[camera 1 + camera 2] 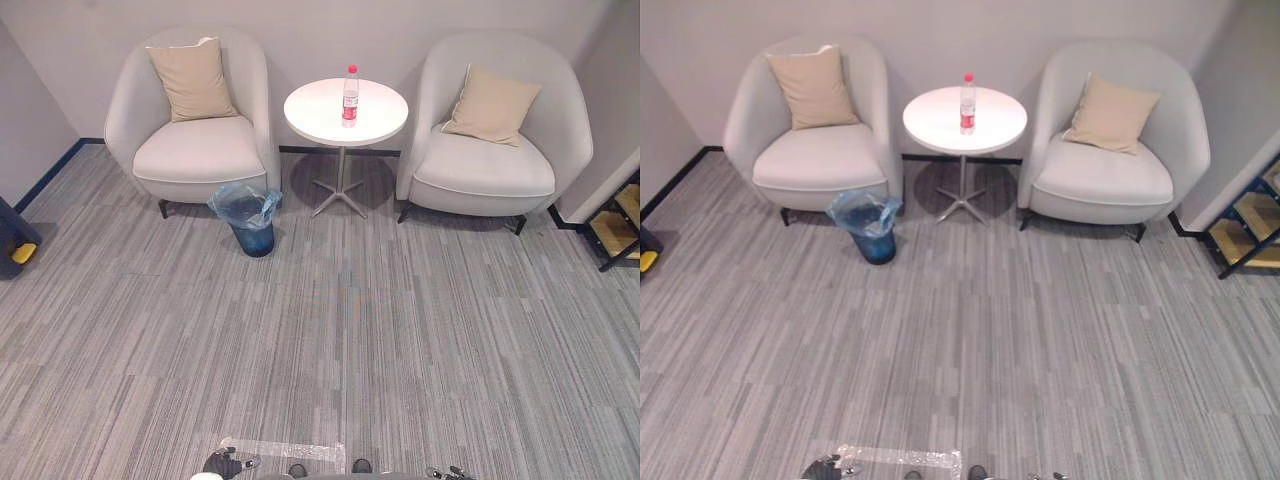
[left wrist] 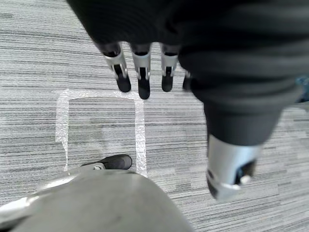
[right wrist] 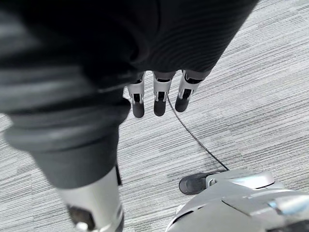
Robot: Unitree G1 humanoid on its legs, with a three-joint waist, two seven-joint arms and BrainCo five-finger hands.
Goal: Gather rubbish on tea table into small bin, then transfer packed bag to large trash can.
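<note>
A clear plastic bottle with a red cap and red label stands upright on the round white tea table between two armchairs. A small dark bin lined with a blue plastic bag sits on the carpet left of the table's foot, beside the left armchair. My left hand hangs low over the carpet far from the table, fingers straight and holding nothing; it also peeks in at the bottom edge of the left eye view. My right hand hangs the same way, fingers straight and empty.
Two light grey armchairs, each with a beige cushion, flank the table against the wall. A wooden step rack stands at the right. A rectangle of clear tape marks the grey carpet near me. A dark object with yellow sits at far left.
</note>
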